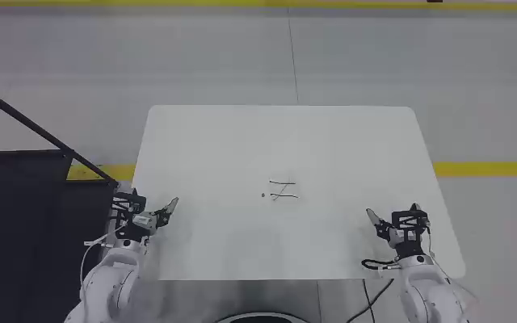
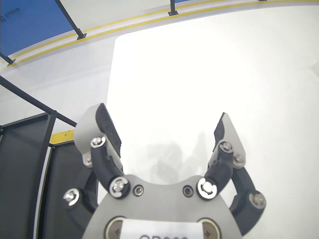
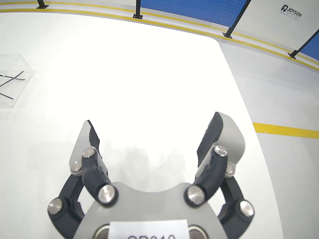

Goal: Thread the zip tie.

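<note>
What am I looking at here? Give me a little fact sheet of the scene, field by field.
Surface: white table with rounded corners
Zip ties: thin dark strips, crossed, near the table's middle
Under them: a clear tray
Left gripper: open, holding nothing, at the table's near left edge
Right gripper: open, holding nothing, at the near right edge
Threading: not yet begun, both grippers far from the ties

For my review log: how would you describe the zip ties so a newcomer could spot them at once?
Start at the white table. Near its middle sits a clear plastic holder, hard to see. Within its outline lie the zip ties: thin dark strips crossing one another, unlike the lone dark speck beside them.
</note>
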